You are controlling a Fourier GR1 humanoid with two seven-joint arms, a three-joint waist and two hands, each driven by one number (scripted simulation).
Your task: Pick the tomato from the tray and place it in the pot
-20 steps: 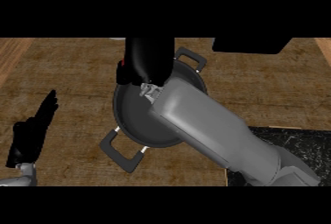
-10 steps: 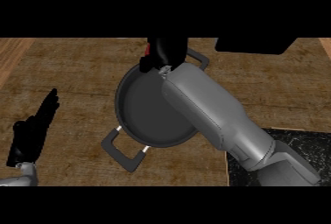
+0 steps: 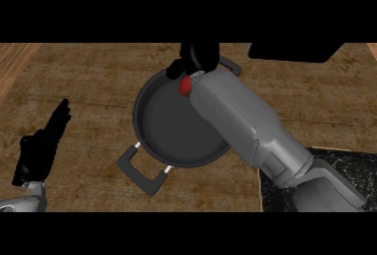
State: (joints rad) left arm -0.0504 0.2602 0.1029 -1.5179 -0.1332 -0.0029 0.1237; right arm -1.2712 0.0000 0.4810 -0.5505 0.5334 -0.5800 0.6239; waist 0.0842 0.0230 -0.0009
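Here the right hand [image 3: 195, 60] hangs over the far rim of the pot [image 3: 173, 124], its fingers clear of the tomato [image 3: 185, 86], of which only a red sliver shows beside the wrist, above the pot's inside. The left hand [image 3: 43, 144] rests open at the left edge, fingers straight and empty, on the counter [image 3: 88, 79] side.

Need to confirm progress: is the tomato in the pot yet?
Released: right hand has let go of the tomato above the pot.
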